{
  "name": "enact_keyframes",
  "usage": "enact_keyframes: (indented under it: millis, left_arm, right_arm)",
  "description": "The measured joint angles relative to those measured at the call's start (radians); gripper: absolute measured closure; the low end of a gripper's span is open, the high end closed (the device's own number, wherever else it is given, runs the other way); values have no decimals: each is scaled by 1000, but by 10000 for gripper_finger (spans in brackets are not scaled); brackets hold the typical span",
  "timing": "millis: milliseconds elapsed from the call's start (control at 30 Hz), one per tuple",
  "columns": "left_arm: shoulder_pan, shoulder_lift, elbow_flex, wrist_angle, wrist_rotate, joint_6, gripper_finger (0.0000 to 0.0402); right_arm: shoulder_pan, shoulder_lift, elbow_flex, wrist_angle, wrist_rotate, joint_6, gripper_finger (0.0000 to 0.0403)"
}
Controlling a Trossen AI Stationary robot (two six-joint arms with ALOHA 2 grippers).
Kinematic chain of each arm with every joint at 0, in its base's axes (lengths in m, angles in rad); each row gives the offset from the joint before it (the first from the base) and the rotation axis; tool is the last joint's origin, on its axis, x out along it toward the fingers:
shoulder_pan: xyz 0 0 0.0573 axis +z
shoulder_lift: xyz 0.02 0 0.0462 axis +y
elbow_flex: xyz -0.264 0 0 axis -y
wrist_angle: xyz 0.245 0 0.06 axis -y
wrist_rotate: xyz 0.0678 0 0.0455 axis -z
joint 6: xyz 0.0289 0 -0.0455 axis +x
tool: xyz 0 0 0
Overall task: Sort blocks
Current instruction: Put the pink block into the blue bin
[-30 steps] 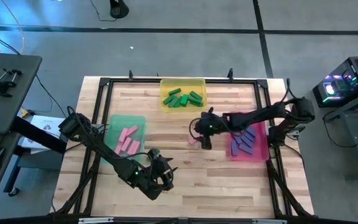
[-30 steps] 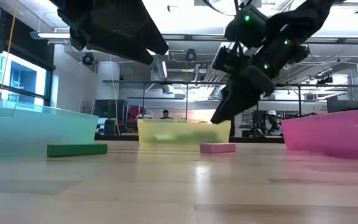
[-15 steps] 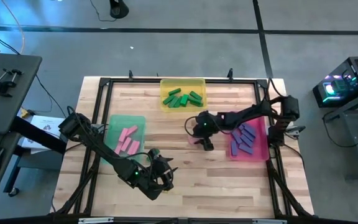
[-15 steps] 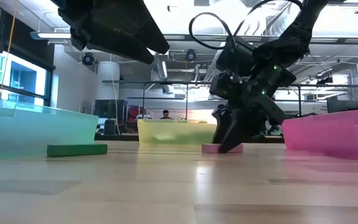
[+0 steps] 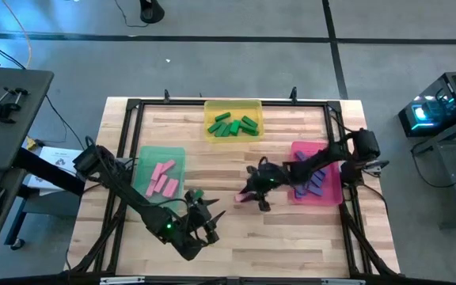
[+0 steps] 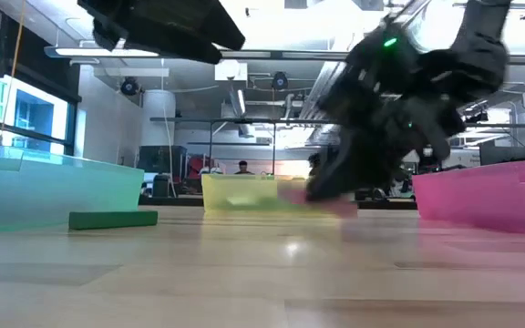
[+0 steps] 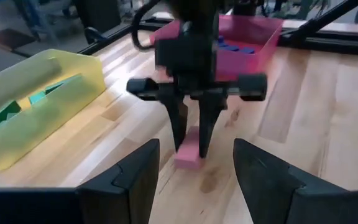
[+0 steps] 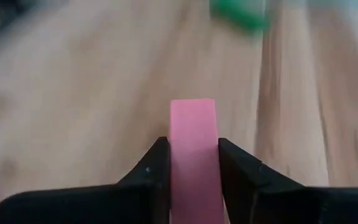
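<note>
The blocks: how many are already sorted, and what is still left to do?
Mostly done: green blocks lie in the yellow tray, pink ones in the green tray, purple ones in the pink tray. The right gripper grips a pink block. One green block remains on the table.

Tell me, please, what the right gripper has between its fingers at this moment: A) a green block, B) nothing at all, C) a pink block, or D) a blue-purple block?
C: the right wrist view shows the pink block clamped between the right gripper fingers, and the left wrist view shows the same block gripped above the table.
</note>
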Motion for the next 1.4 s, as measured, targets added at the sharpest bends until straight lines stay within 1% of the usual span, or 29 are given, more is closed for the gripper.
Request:
enact_keyframes:
  millis: [33, 100, 167, 233, 300, 367, 467, 533, 633, 733, 967, 1167, 1267, 1400]
  left_arm:
    - [-7, 0, -15, 29, -10, 10, 209]
    - [-21, 2, -45, 103, -29, 53, 209]
    - [-27, 2, -85, 233, -28, 123, 209]
    - [-25, 4, -132, 387, -10, 225, 209]
    - [-13, 19, -171, 575, 29, 359, 209]
    - [6, 42, -196, 758, 82, 498, 209]
    - [50, 79, -205, 941, 195, 627, 209]
    - [82, 99, -205, 1012, 283, 670, 209]
    - [129, 112, -205, 1079, 403, 671, 209]
    - [158, 112, -205, 1110, 464, 635, 209]
    - [166, 112, -205, 1215, 464, 706, 209]
    - [167, 113, -191, 1214, 455, 705, 213]
    - [168, 113, -184, 1211, 451, 706, 238]
    - [167, 113, -182, 1208, 443, 710, 302]
  right_arm:
    - [20, 0, -28, 102, 8, 29, 329]
    - [63, 0, -82, 341, 57, 87, 329]
    - [112, -2, -125, 557, 107, 120, 329]
    - [157, -2, -152, 750, 157, 125, 329]
    - [194, -2, -157, 892, 188, 107, 329]
    - [222, -3, -155, 967, 202, 88, 329]
    - [253, -3, -125, 982, 203, 76, 329]
    - [265, -3, -98, 976, 203, 61, 329]
    - [277, -4, -69, 949, 207, 29, 329]
    - [279, -4, -52, 942, 207, 20, 329]
    - [279, -5, -45, 931, 287, 10, 329]
    - [279, -6, -45, 918, 290, 10, 329]
    - [279, -6, -45, 916, 289, 10, 329]
    - [280, -7, -46, 911, 288, 19, 329]
